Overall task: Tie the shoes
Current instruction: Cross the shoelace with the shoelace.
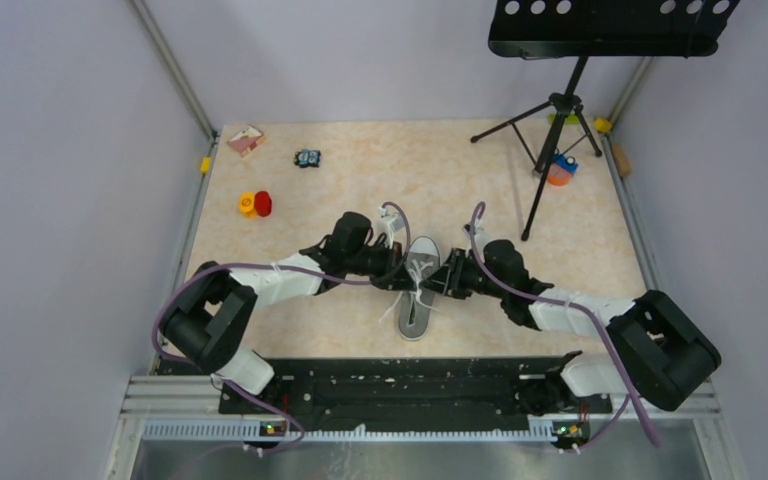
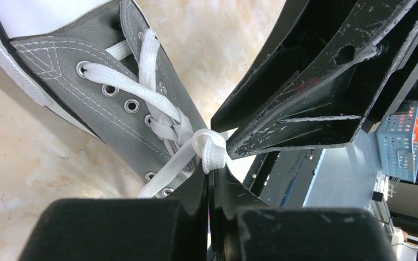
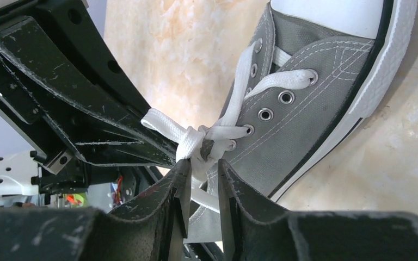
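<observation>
**Advice to self on snugging this up**

So the grey sneaker (image 1: 418, 290) sits in the middle of the counter (image 1: 360, 180). White laces (image 2: 152, 100) run through the eyelets (image 3: 265, 114) and meet in a small knot (image 2: 209, 148) over the lacing. My two pincers come at that knot from opposite sides, nose to nose.

Left pincer (image 2: 209, 182): clamped fully together. A strand drops from the knot straight into the seam between the tips, so I reckon it's pinching that lace.

Right pincer (image 3: 202, 174): fingers (image 3: 234, 201) part-way apart, with the knot and a bit of lace sitting between them. Can't tell whether they're actually biting on anything.

My read is that the first crossing is made, and now it's about getting a second hold and cinching. How I'd do that well:

- Get the right side onto one strand only, just beside the knot, not on the lump itself. If I grab the lump I just drag the shoe.
- Pull the two sides apart evenly and low along the counter. The shoe looks light and nothing pins it, so a lopsided tug probably spins or tips it.
- Don't let the left grip slacken. Flat lace looks slippery against hard, scratched fingers.
- Mind the tips. They're nearly touching each other.

No bow yet, so there's plenty left to do.
</observation>
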Tool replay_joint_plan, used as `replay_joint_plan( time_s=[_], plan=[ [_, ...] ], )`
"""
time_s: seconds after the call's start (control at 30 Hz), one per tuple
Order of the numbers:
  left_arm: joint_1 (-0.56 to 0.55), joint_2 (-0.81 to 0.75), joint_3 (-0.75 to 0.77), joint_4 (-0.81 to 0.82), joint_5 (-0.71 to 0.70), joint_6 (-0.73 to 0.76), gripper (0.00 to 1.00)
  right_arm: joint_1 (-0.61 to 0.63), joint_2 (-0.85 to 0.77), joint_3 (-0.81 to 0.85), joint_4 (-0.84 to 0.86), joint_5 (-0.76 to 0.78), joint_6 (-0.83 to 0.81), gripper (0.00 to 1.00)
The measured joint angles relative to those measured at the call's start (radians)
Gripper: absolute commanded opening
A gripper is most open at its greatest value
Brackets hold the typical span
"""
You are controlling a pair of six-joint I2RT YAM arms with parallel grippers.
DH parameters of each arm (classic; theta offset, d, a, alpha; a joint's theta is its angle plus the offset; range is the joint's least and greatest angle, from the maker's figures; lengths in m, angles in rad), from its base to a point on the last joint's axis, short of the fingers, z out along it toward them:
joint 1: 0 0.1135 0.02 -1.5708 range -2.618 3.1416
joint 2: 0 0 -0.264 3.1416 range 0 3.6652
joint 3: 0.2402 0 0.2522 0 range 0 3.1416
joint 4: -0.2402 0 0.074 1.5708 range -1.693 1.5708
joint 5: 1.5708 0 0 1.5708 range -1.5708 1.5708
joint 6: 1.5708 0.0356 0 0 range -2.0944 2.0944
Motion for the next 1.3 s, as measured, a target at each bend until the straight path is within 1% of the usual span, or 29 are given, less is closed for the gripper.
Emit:
replay_joint_plan(
  time_s=[0.47, 0.83, 1.1, 1.13, 1.23, 1.3],
  plan=[
    [0.0, -0.002, 0.0, -0.01, -0.007, 0.01, 0.0, 0.0, 0.007, -0.014, 0.017, 0.02, 0.028, 0.26],
    [0.0, -0.002, 0.007, -0.031, -0.011, 0.024, 0.0, 0.0, 0.02, -0.019, 0.072, -0.034, 0.035, 0.25],
    [-0.001, -0.002, 0.013, -0.035, -0.011, 0.027, 0.0, 0.0, 0.033, -0.018, 0.079, -0.061, 0.035, 0.25],
    [-0.001, -0.002, 0.013, -0.037, -0.011, 0.027, 0.0, 0.0, 0.033, -0.018, 0.079, -0.059, 0.035, 0.26],
    [-0.001, -0.002, 0.013, -0.039, -0.015, 0.027, 0.0, 0.0, 0.02, -0.019, 0.064, -0.027, 0.035, 0.35],
    [-0.001, -0.002, 0.015, -0.043, -0.018, 0.028, 0.0, -0.001, -0.011, -0.026, 0.051, 0.006, 0.04, 0.38]
  ],
)
